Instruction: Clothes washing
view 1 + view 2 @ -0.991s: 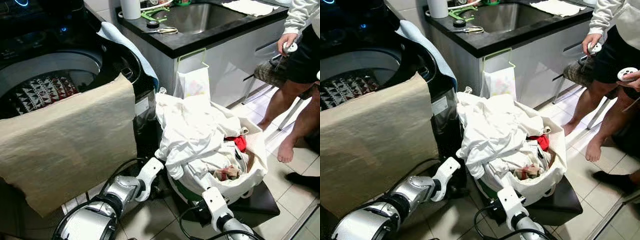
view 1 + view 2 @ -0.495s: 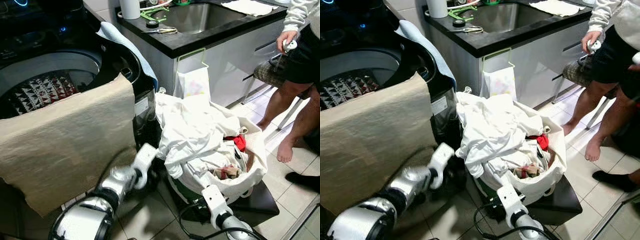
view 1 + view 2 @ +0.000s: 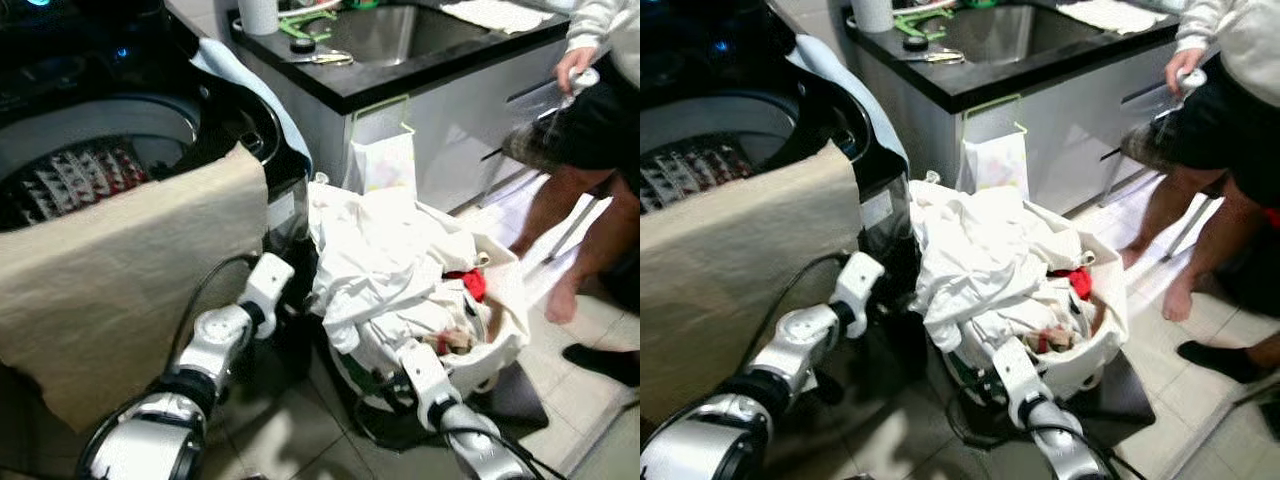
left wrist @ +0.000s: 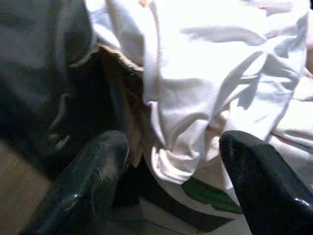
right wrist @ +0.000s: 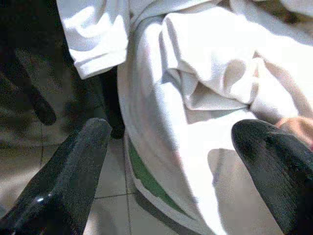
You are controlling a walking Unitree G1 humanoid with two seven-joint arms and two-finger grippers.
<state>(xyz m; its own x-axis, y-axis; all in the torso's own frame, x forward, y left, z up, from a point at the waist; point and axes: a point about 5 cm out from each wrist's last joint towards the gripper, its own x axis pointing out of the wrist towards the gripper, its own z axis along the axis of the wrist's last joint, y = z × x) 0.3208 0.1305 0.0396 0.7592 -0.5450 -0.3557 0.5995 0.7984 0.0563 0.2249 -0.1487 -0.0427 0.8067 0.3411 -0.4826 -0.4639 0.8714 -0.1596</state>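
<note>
A white laundry bag (image 3: 508, 318) stands on a low dark stool beside the washing machine (image 3: 215, 110), heaped with white clothes (image 3: 385, 250) and a red garment (image 3: 471, 284). A patterned cloth (image 3: 85, 175) lies in the drum. My left arm (image 3: 228, 332) reaches toward the bag's left side. In the left wrist view, my left gripper (image 4: 171, 193) is open, with a hanging fold of the white clothes (image 4: 205, 78) just beyond its fingertips. My right arm (image 3: 425, 378) is low at the bag's front. My right gripper (image 5: 171, 171) is open wide, close to the bag's white wall (image 5: 166, 147).
A beige cloth (image 3: 120, 290) drapes over the washer's front. A black counter with a sink (image 3: 400, 40) stands behind, and a small white bag (image 3: 385, 165) hangs from its edge. A person (image 3: 590, 150) stands at the right on the tiled floor (image 3: 600, 400).
My left arm has risen and swung up toward the bag's left side. My right arm has lifted slightly toward the bag's front. The camera has shifted a little.
</note>
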